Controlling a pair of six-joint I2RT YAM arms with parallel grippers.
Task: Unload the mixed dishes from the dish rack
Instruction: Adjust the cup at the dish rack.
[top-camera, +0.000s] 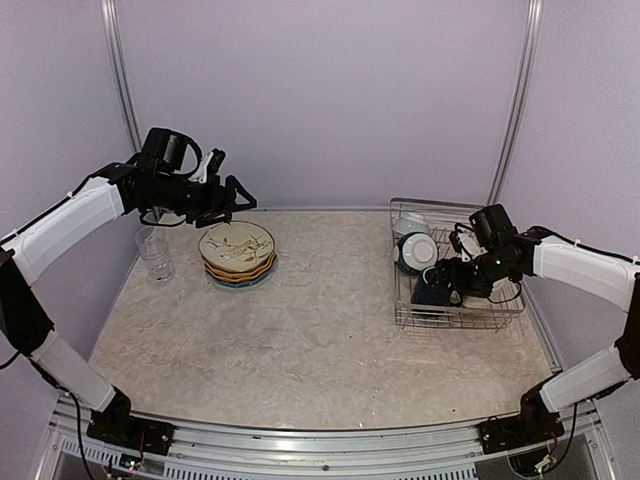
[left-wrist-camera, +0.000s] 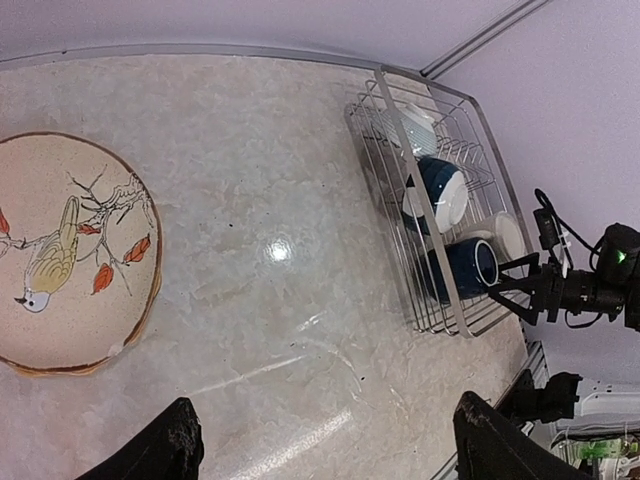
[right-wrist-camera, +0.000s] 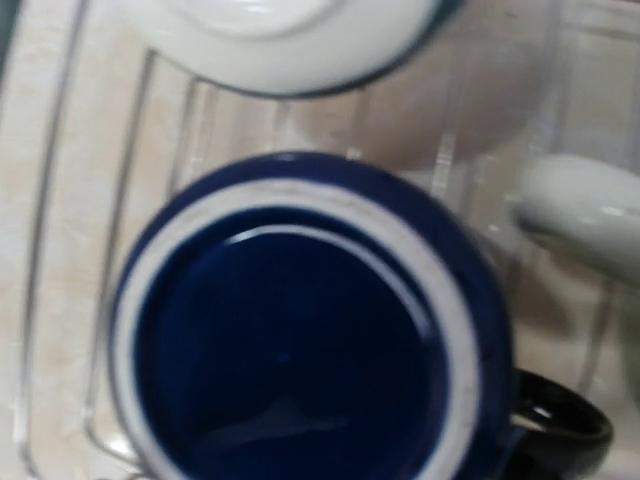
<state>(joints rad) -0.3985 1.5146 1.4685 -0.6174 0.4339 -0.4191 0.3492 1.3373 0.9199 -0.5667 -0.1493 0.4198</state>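
Lilac walls close the table on three sides. Seen from above, the rack sits in the far right corner with its outer side near the wall, so the right arm has little room to swing out that way. The right gripper hangs low over the blue mug at the rack's near end; its jaws are apart. The bowl stands on edge just behind, and a lift that drifts back could knock it. Plates and glass are already out on the left. Wide bare table lies between them and the rack — the safest ground for setting down.

From the left wrist, the left gripper is spread wide and holds nothing, high above the table beside the top plate. A careless drop to that side risks clipping the stack's rim.

The right wrist view is blurred and shows no fingers. The mug's base faces the camera and nearly fills the view, with its handle at lower right, a cream mug close by and rack wires beneath. My judgement is that a finger could snag a wire or nudge the cream mug — and a shallow pinch on the glazed wall may slip.
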